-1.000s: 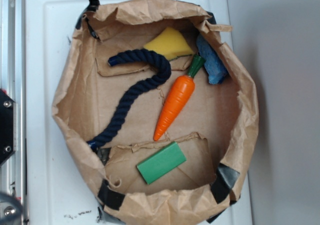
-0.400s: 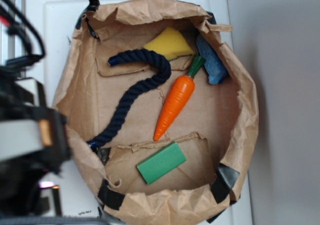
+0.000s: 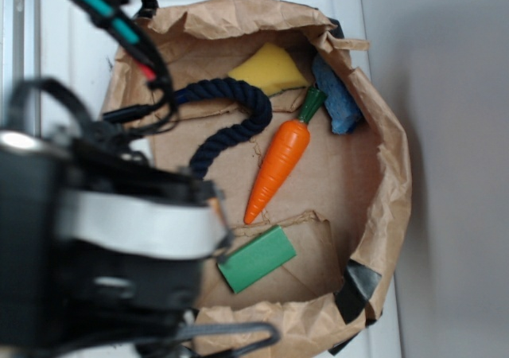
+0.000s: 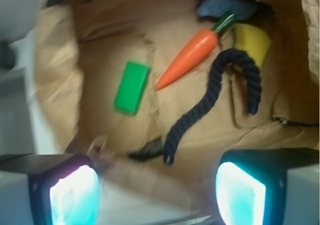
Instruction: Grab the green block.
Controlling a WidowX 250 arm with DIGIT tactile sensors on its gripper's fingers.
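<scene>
The green block lies flat on a folded flap inside the brown paper bag, near its front rim. An orange carrot lies just beyond the block. My gripper is open, its two glowing pads wide apart with nothing between them. It hovers over the bag's rim, well short of the block. In the exterior view the arm's blurred black body fills the lower left and covers that side of the bag.
A dark blue rope curves across the bag floor. A yellow sponge and a blue cloth sit at the far side. The bag's crumpled walls stand up all round, on a white surface.
The arm has swung in from the left edge and now looms over the bag's left side. Nothing in the bag has moved.
</scene>
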